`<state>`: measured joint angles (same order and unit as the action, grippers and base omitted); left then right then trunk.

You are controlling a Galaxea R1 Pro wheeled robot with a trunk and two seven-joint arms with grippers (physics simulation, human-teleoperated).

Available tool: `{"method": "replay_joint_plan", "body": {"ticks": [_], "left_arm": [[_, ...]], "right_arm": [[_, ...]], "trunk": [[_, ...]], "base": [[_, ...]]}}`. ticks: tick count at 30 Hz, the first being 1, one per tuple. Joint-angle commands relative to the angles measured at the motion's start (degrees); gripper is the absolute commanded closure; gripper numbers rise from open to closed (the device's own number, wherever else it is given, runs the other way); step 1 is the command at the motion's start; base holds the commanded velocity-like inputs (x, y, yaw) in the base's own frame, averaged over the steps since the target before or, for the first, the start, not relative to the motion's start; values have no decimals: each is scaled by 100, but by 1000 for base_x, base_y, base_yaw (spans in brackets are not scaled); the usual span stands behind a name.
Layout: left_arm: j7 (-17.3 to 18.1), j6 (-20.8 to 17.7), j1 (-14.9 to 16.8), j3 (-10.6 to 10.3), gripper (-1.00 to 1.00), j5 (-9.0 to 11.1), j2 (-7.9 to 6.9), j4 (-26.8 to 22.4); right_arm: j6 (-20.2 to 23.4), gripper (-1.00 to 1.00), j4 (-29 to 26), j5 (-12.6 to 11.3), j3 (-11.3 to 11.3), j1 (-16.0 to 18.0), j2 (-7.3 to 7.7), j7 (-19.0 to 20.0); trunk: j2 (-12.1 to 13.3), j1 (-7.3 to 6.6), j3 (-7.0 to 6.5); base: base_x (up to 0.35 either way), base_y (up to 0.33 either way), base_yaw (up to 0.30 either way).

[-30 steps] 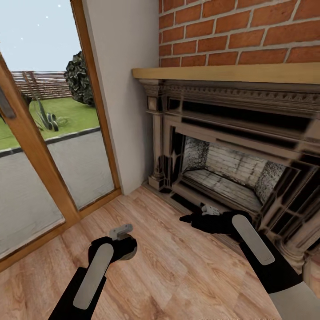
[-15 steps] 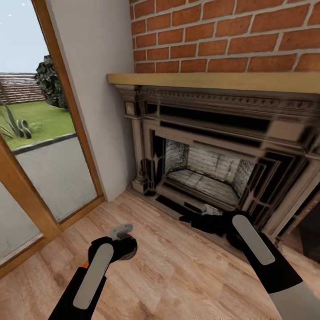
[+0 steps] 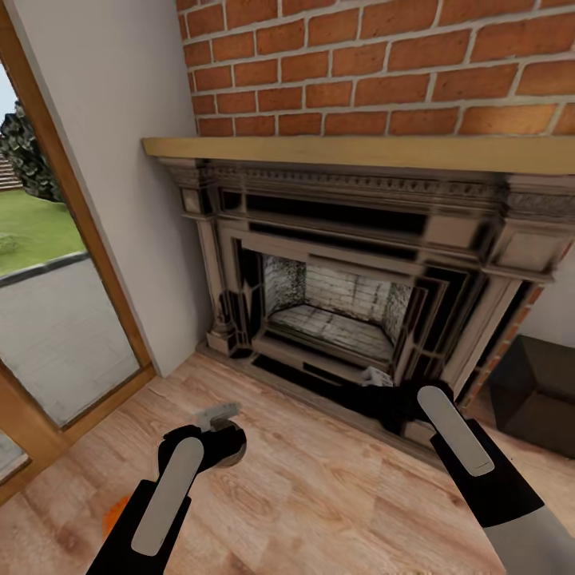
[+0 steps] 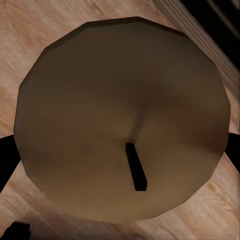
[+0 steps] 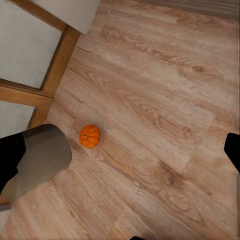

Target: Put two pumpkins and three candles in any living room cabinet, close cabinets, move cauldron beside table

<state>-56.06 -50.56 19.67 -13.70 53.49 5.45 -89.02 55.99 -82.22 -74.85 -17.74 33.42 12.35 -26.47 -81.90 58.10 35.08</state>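
My left gripper (image 3: pixel 217 427) is shut on a candle (image 4: pixel 120 120), whose tan round top and short black wick sit close up in the left wrist view. The same grey cylinder (image 5: pixel 42 160) appears in the right wrist view. A small orange pumpkin (image 5: pixel 89 136) lies on the wooden floor, and in the head view it peeks out as an orange spot (image 3: pixel 114 509) beside my left arm. My right gripper (image 3: pixel 351 393) hangs open and empty in front of the fireplace, with a dark finger (image 5: pixel 233 150) at each side edge of its wrist view.
A dark carved fireplace (image 3: pixel 343 263) with a wooden mantel (image 3: pixel 359 152) under a brick wall stands straight ahead. A wood-framed glass door (image 3: pixel 56 303) is at the left. A low dark-brown box (image 3: pixel 535 391) sits on the floor at the right.
The head camera has turned right, so the whole picture slid left. The dark box and the pumpkin's orange spot came into view. Both arms keep their pose, the candle still held.
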Motion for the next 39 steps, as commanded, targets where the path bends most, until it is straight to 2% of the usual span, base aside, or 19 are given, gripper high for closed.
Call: {"method": "replay_joint_plan", "body": {"ticks": [1, 39], "left_arm": [[-54, -15, 4, -1, 100, 47, 0, -8], [-54, -14, 1, -26, 100, 47, 0, -10]], "right_arm": [[0, -100, -4, -56, -10, 7, 4, -60], [0, -100, 188, -56, -10, 7, 28, -47]], "trunk": [[-3, 0, 1], [-3, 0, -175]], "base": [[0, 0, -277], [0, -12, -266]]}}
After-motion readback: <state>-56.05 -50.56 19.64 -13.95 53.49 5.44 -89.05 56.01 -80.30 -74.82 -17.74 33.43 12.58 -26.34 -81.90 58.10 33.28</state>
